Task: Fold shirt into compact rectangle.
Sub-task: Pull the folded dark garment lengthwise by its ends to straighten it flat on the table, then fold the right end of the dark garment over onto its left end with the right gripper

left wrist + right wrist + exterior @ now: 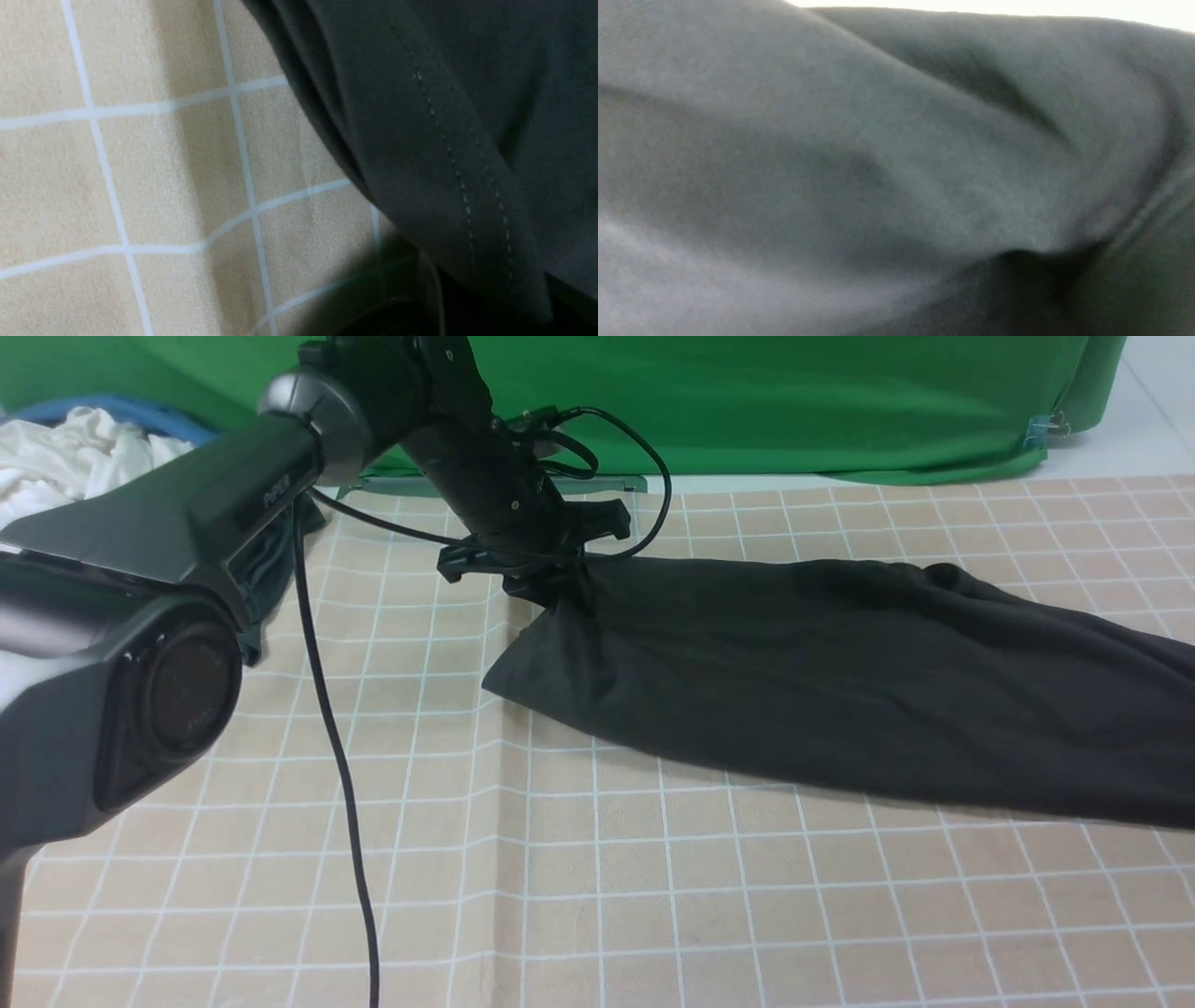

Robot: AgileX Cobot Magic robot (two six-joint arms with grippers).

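the shirt (840,681) lies on the bench (653,896) as a long dark band, running from the middle of the checked cover out past the right edge of the front view. the left pincer (558,590) is at the band's far left corner, and the cloth peaks up to it, so it looks to be pinching that corner. the left wrist view shows the stitched hem (448,154) close by. the right pincer shows nowhere: its wrist view is filled with blurred fabric, so i cannot tell its state.

the hold seems to be on a thin bit of soft knit. if the corner is carried over quickly it could slip free, and the fold would land skewed. with only one corner lifted, the near corner may drag and bunch. the slack cable (336,756) hanging from the left arm could catch the cloth edge.
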